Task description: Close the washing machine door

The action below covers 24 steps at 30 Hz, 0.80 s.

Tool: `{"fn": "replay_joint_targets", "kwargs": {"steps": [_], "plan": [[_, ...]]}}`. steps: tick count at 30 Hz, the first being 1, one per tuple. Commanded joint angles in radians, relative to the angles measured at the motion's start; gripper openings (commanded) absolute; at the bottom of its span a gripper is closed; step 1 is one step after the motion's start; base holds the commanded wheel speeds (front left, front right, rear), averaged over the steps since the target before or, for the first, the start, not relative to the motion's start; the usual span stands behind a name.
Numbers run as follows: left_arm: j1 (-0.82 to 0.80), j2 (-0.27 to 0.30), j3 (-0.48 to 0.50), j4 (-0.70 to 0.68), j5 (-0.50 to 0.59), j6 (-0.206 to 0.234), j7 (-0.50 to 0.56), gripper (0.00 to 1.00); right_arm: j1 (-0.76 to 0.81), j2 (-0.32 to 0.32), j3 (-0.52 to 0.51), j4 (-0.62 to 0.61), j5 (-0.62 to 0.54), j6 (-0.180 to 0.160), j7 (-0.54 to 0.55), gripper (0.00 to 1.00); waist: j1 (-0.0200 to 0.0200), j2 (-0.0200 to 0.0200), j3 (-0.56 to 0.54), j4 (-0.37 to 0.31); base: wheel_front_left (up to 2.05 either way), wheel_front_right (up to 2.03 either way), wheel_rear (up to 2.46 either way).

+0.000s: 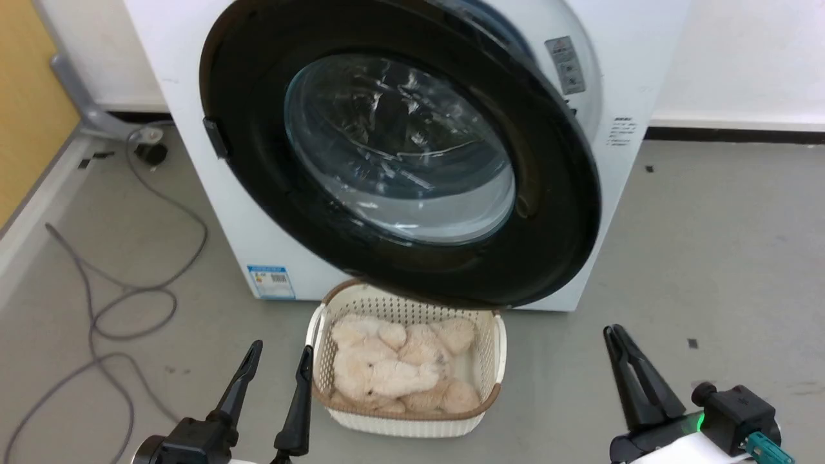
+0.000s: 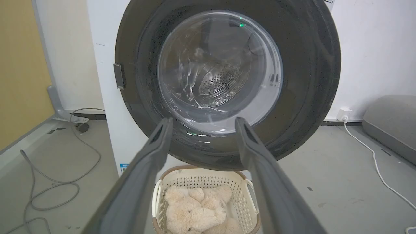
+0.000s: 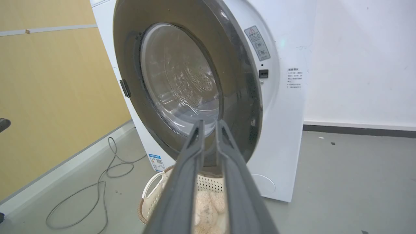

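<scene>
left pincer [image 1: 277, 361] spread wide, right pincer [image 1: 613, 335] nearly pinched together, both empty; washing machine door [image 1: 554, 212] ajar at twelve o'clock, bare floor [image 1: 709, 258] at three.

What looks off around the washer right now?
The washing machine door hangs ajar, hinged at its left edge, its right edge swung out from the washing machine. A laundry basket holding a plush teddy bear sits on the floor directly under the door's lower rim. Loose grey cables sprawl across the floor at left.

Basket [image 1: 490, 361] before washing machine [image 1: 213, 212], under the washing machine door [image 1: 554, 212].
</scene>
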Motion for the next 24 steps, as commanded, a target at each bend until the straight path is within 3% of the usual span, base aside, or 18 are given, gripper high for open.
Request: {"fn": "replay_joint_targets", "kwargs": {"steps": [1, 6, 13, 24], "plan": [[-0.011, -0.008, 0.008, -0.001, 0.015, -0.008, -0.005, 1.0, -0.019, -0.027, 0.017, -0.011, -0.01, 0.001, -0.004, 0.0, 0.0001, -0.0001, 0.028, 0.019, 0.0, 0.0, 0.0], [-0.042, -0.027, 0.016, -0.004, 0.023, -0.019, -0.005, 1.0, -0.081, -0.094, 0.073, -0.012, -0.014, 0.001, -0.001, 0.0, 0.0001, -0.0001, 0.08, 0.054, 0.0, 0.0, 0.0], [-0.108, -0.049, 0.018, -0.008, 0.02, -0.035, -0.005, 1.0, -0.309, -0.265, 0.166, 0.027, 0.051, 0.001, 0.062, 0.0, 0.0001, -0.0001, 0.192, 0.114, 0.0, 0.0, 0.0], [-0.183, -0.061, 0.001, -0.02, 0.013, -0.045, -0.005, 1.0, -0.587, -0.417, 0.168, 0.167, 0.169, 0.001, 0.13, 0.0, 0.0001, -0.0001, 0.319, 0.171, 0.0, 0.0, 0.0]]}}
